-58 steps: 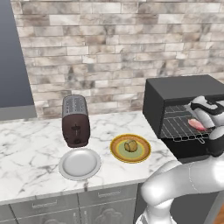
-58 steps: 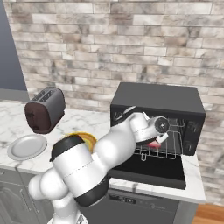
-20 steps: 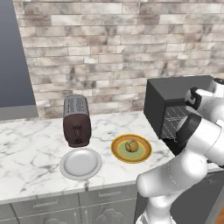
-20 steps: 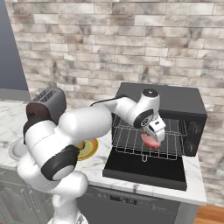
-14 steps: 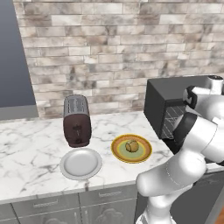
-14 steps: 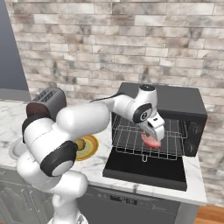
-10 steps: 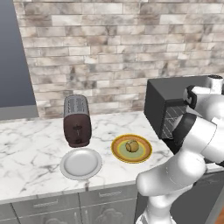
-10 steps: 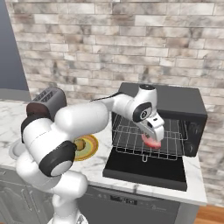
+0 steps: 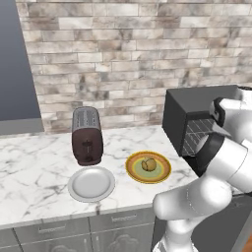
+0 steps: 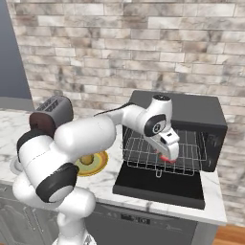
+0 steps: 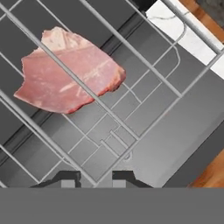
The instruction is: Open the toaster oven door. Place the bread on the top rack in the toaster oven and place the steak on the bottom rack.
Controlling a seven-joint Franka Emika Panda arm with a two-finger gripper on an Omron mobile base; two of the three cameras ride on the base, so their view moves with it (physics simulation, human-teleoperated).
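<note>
A: How's the end effector set?
B: Tips narrowly apart, gripping nothing.
A: And the steak?
B: Ahead of the tips, lying on the bottom rack, under a bar of the top rack. The toaster oven door hangs open below.

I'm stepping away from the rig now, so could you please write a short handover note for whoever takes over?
Gripper: holds nothing; its fingertips stand close together above the pulled-out wire rack.
Toaster oven door: open, lying flat.
Steak: released, lying on a rack inside the toaster oven; which rack I cannot tell for sure.
Bread: on the yellow-rimmed plate on the counter.
Done: door opened, steak placed.
Left: bread onto the top rack.
</note>
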